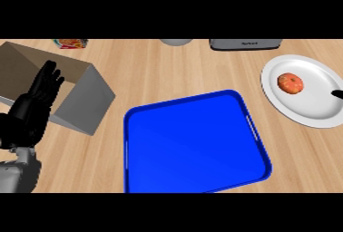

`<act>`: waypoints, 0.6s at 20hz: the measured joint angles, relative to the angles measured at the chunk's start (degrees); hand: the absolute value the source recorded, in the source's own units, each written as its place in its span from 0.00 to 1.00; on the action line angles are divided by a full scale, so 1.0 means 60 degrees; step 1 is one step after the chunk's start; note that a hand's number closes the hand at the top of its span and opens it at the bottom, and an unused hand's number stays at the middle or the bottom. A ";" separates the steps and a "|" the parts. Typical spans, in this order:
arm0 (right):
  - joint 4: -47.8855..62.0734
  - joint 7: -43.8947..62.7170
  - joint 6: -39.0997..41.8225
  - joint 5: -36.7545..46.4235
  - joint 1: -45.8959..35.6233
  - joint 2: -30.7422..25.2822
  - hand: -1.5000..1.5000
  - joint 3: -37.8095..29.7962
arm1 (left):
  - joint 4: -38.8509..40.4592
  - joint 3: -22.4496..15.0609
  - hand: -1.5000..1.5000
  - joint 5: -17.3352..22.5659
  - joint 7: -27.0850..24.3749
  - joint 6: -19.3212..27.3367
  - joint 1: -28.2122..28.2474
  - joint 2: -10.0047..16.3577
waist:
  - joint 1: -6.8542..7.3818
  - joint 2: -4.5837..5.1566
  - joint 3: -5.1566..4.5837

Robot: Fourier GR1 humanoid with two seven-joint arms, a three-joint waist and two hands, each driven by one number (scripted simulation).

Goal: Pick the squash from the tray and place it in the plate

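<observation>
The round orange-red squash (290, 83) lies on the white round plate (315, 113), left of the plate's middle, at the right side of the light wooden counter (167, 72). The blue rectangular plastic tray (194, 145) with a raised rim sits at the centre and near side. Its far right corner is just beside the plate's left edge, and the squash is apart from it.

The left hand (36, 102) shows at the left edge, fingers straight, close together and pointing far, resting in front of a grey open box (84, 102) with a brown inside. Of the right hand (337, 94) only 1 black tip shows at the right edge, over the plate and right of the squash, not touching it. Whether that hand is spread or curled cannot be told.

Along the far edge stand a small colourful packet (70, 43), a grey rounded object (175, 41) and a dark grey appliance (244, 44).
</observation>
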 measured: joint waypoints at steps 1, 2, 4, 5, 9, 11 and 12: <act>0.0021 -0.0036 -0.0001 -0.0021 0.0009 -0.0031 0.00 -0.0041 | -0.0001 0.0001 0.50 -0.0006 0.0082 0.0008 -0.0034 -0.0007 | 0.0021 0.0003 -0.0005; 0.0061 -0.0151 0.0074 -0.0071 0.0096 -0.0111 0.00 -0.0125 | 0.0022 0.0028 0.50 0.0025 0.0109 -0.0024 -0.0063 0.0001 | 0.0019 0.0004 -0.0007; 0.0197 -0.0424 0.0205 -0.0104 0.0320 -0.0255 0.00 -0.0250 | 0.0022 0.0041 0.50 0.0011 0.0115 -0.0026 -0.0068 -0.0032 | 0.0028 0.0006 -0.0008; 0.0244 -0.0491 0.0225 -0.0096 0.0393 -0.0301 0.00 -0.0277 | 0.0034 0.0043 0.50 -0.0004 0.0117 -0.0031 -0.0086 -0.0038 | 0.0036 0.0005 -0.0010; 0.0422 -0.0582 0.0529 -0.0166 0.0725 -0.0634 0.00 -0.0439 | 0.0021 0.0054 0.50 -0.0065 0.0235 -0.0023 -0.0108 -0.0055 | 0.0042 -0.0001 -0.0023; 0.0530 -0.0626 0.0534 -0.0099 0.0856 -0.0746 0.00 -0.0459 | 0.0032 0.0060 0.50 -0.0034 0.0275 -0.0076 -0.0139 -0.0069 | 0.0060 0.0004 -0.0028; 0.0613 -0.0702 0.0617 -0.0110 0.0950 -0.0812 0.00 -0.0497 | 0.0033 0.0075 0.50 -0.0002 0.0243 -0.0121 -0.0126 -0.0075 | 0.0065 0.0004 -0.0027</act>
